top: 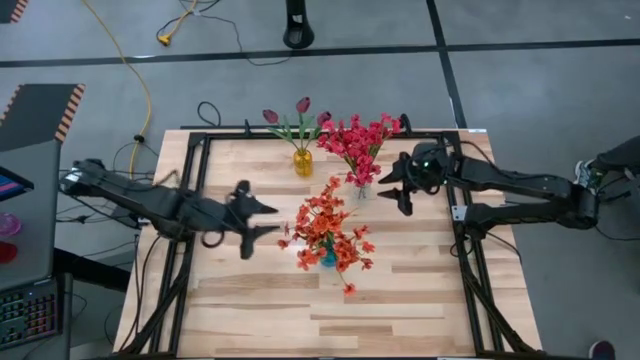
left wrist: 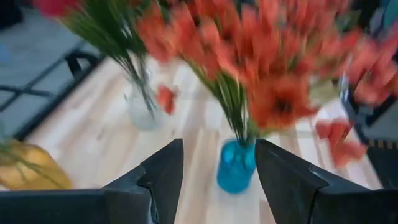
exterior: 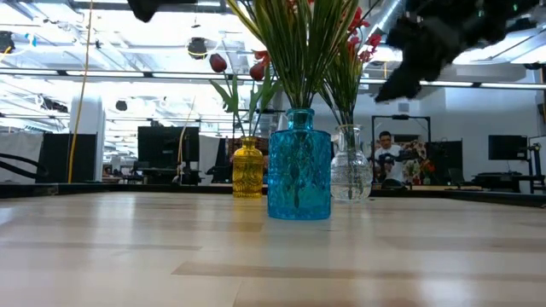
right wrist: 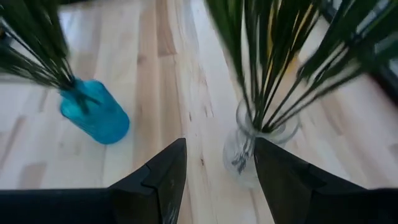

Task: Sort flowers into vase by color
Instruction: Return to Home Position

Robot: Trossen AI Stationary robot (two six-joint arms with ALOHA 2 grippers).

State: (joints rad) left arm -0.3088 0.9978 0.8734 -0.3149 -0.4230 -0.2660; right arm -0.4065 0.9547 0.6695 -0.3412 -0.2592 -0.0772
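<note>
Orange-red sprays [top: 328,232] stand with their stems in a blue vase [exterior: 299,175] at the table's middle. Crimson-pink sprays [top: 358,140] stand in a clear vase [exterior: 351,175] behind it. Dark maroon buds [top: 290,112] stand in a yellow vase [top: 302,162] at the far side. My left gripper [top: 262,220] is open and empty, left of the orange-red sprays; the blue vase [left wrist: 236,165] shows ahead between its fingers. My right gripper [top: 396,185] is open and empty, right of the clear vase [right wrist: 258,140].
A black metal frame [top: 195,150] runs round the wooden table top. Bare wood lies at the near side [top: 330,320]. Beyond the far edge, in the low view, a person [exterior: 388,158] sits in the room.
</note>
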